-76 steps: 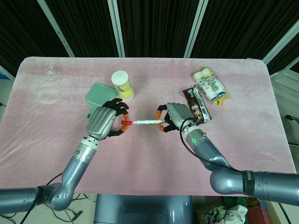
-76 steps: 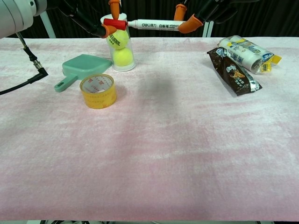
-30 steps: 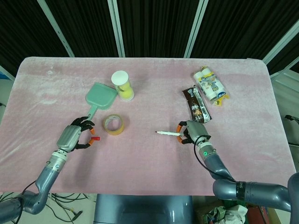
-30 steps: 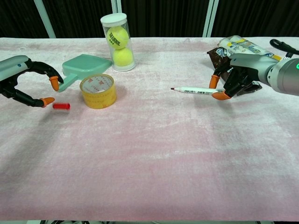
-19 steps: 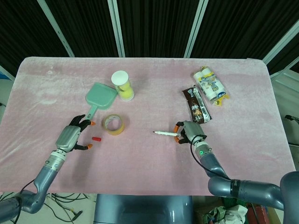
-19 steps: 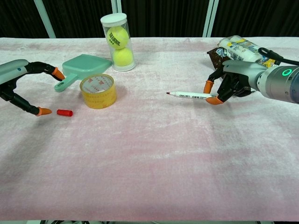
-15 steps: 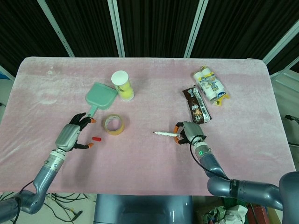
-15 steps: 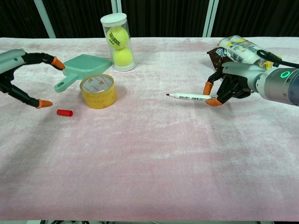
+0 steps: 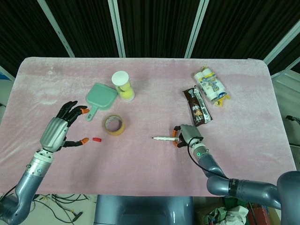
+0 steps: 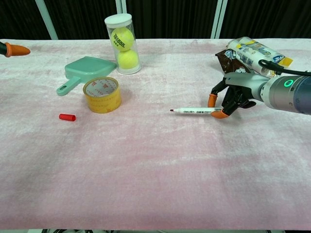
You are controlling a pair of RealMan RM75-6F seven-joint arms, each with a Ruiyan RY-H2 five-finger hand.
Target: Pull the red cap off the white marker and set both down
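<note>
The red cap [image 9: 96, 139] [image 10: 67, 117] lies alone on the pink cloth, left of the tape roll. My left hand [image 9: 58, 131] hovers to its left with fingers spread and nothing in it; the chest view shows only one orange fingertip [image 10: 14, 49] at the top left edge. The white marker [image 9: 163, 138] [image 10: 192, 111] is uncapped, lies low and level, and points its tip left. My right hand [image 9: 185, 133] [image 10: 233, 97] pinches the marker's rear end between orange-tipped fingers. I cannot tell whether the marker rests on the cloth.
A yellow tape roll [image 9: 114, 124] [image 10: 102, 94], a green dustpan [image 9: 100, 97] [image 10: 85, 70] and a tennis ball tube [image 9: 123, 86] [image 10: 121, 43] stand at the left back. A brown snack pack [image 9: 197, 105] [image 10: 243, 73] and a white-yellow pack [image 9: 211, 86] [image 10: 255, 54] lie behind my right hand.
My left hand has moved away from the cap and spread wider. The right hand has brought the marker lower and nearer; the cap has come off and now lies on the cloth.
</note>
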